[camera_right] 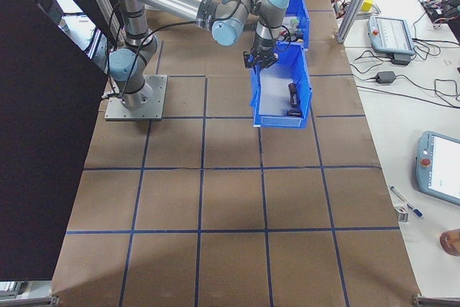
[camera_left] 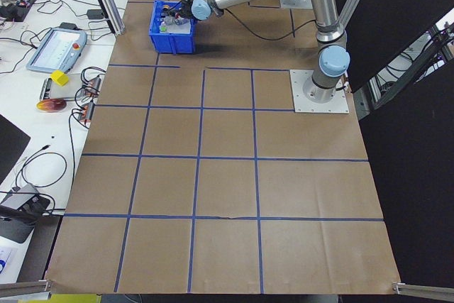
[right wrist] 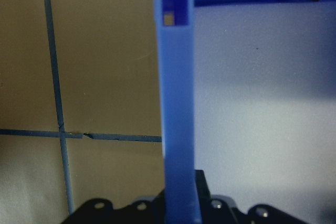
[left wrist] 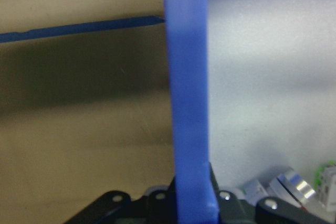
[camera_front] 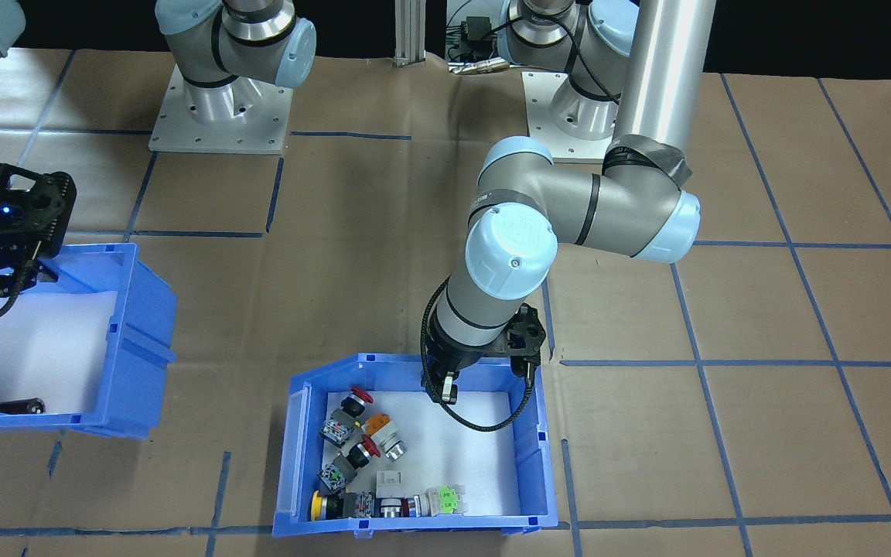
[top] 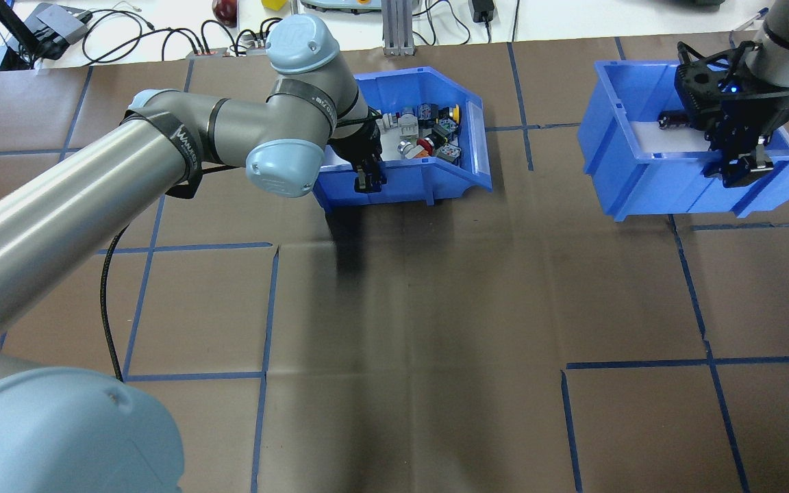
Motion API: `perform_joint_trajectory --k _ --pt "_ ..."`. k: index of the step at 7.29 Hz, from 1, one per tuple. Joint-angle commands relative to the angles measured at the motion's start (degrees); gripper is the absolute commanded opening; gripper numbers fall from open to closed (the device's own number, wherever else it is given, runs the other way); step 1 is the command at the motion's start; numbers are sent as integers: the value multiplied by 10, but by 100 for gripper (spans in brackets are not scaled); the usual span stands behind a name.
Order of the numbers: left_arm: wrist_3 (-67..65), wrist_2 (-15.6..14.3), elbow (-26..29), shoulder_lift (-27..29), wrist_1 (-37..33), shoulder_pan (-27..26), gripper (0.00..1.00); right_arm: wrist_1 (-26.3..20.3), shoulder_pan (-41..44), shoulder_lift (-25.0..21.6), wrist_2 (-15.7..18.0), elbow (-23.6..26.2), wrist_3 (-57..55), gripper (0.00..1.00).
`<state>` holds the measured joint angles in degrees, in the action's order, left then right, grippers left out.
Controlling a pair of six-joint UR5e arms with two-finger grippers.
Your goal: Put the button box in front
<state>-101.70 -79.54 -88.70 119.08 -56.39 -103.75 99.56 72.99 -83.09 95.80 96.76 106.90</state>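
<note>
Button box: the blue button box (top: 435, 174) sits near the far edge of the tabletop (top: 401, 342), on the robot's left half, flat on the brown paper
Left gripper: the left gripper (top: 369, 179) comes down over the box's near wall, the side closest to the robot; one finger is inside the box and one is outside
Left fingers: in the left wrist view the blue wall (left wrist: 189, 103) runs straight up between the fingers, so they are closed on the button box wall
What is in the button box: a white foam floor (camera_front: 453, 449) and a pile of push buttons (camera_front: 360, 456) in red, orange, yellow and green, all bunched at the sloped open end, away from the fingers
Other bin: a second blue bin (top: 648, 178) is held in the air near the far edge on the robot's right half, well apart from the button box; it has a white floor and a few dark parts (camera_right: 293, 98)
Right gripper: the right gripper (top: 740, 168) is on that bin's near wall, and the right wrist view shows the wall (right wrist: 176, 103) between its fingers, so it grips the bin
Tabletop: brown paper with blue tape lines (top: 641, 363) in big squares
Room: cables, a tablet and small things lie on a white bench (camera_left: 42, 47) past the far edge
</note>
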Motion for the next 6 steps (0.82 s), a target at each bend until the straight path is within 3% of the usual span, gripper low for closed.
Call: perform_joint_trajectory --k 1,2,3,6 --pt "-2 -24 12 11 0 -6 25 44 1 -35 1 67 1 4" --pt "4 -93 14 16 -25 -8 98 70 1 -51 1 97 1 4" --pt "1 -100 18 8 -58 -9 99 84 1 -67 1 128 1 4" --pt "42 -103 70 -38 -245 6 99 97 7 -109 1 190 1 5"
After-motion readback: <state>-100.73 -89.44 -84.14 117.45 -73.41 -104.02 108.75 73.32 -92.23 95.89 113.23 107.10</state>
